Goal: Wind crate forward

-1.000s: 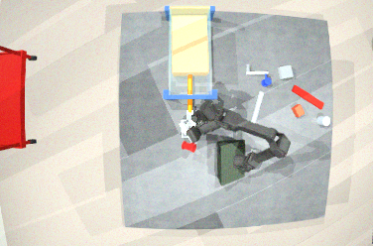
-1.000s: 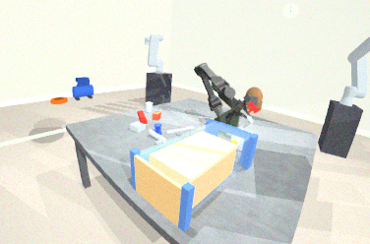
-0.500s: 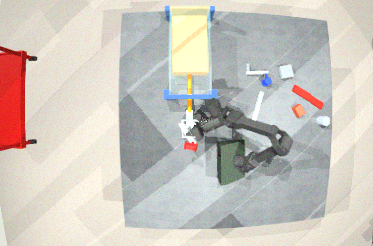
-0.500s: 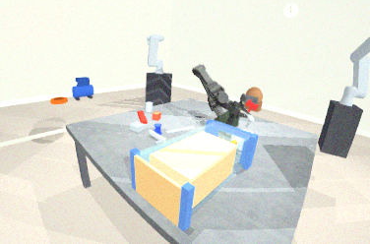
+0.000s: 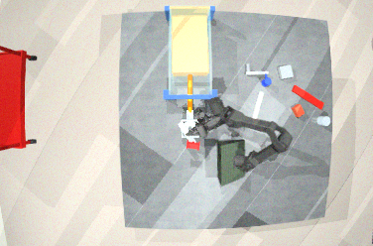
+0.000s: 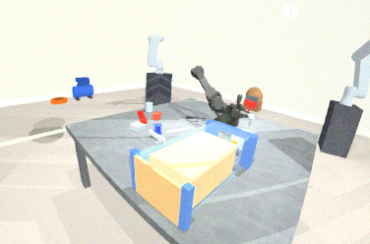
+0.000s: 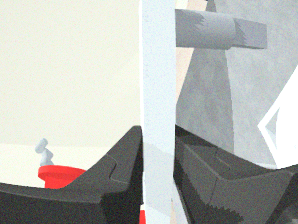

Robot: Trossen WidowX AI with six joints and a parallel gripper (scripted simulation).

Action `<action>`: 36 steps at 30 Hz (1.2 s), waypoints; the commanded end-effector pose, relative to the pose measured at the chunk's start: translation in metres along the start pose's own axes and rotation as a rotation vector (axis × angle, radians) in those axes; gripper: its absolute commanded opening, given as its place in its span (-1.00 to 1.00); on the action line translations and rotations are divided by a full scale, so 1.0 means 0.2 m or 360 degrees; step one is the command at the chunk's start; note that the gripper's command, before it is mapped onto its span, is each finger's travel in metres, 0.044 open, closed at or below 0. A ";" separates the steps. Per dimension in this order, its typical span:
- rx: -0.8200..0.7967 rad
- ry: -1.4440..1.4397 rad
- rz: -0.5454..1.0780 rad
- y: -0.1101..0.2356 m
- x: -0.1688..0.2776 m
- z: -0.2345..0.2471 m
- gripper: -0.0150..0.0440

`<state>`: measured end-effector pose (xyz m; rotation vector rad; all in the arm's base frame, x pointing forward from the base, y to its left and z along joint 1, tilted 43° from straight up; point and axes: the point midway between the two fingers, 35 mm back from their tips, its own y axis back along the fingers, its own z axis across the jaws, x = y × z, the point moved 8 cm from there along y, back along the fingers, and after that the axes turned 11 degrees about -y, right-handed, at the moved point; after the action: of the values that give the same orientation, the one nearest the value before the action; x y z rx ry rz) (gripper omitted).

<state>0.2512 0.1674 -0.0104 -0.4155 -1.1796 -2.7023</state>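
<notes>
Red cart (image 5: 14, 100): well left of the tool, off the table (image 5: 149, 189). Red bar (image 5: 307, 96), orange block (image 5: 297, 110), white cylinder (image 5: 323, 120): well right.

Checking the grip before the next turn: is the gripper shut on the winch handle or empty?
Shut on it. In the wrist view the dark fingers clamp the pale handle bar running up between them.

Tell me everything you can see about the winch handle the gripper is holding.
The winch handle is a pale, whitish flat bar, plain and smooth, possibly painted metal. In the wrist view it runs straight up between the dark fingers of the gripper, which is shut on it. From above, it shows as white parts at the winch, just before the cubby's mouth, where the orange strap ends. Its square key sticks out to the right in the wrist view.
</notes>
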 end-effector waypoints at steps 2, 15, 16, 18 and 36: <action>-0.0138 0.0016 0.0018 0.00 0.00 -0.02 -0.49; -0.0111 0.0001 0.0011 0.03 0.04 -0.05 -0.49; -0.0110 0.0001 0.0011 0.04 0.06 -0.07 -0.49; -0.0109 0.0000 0.0012 0.07 0.10 -0.09 -0.49; -0.0145 -0.0127 0.0022 0.09 0.20 -0.17 -0.49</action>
<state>0.2129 0.1281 -0.0067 -0.5096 -1.0948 -2.7497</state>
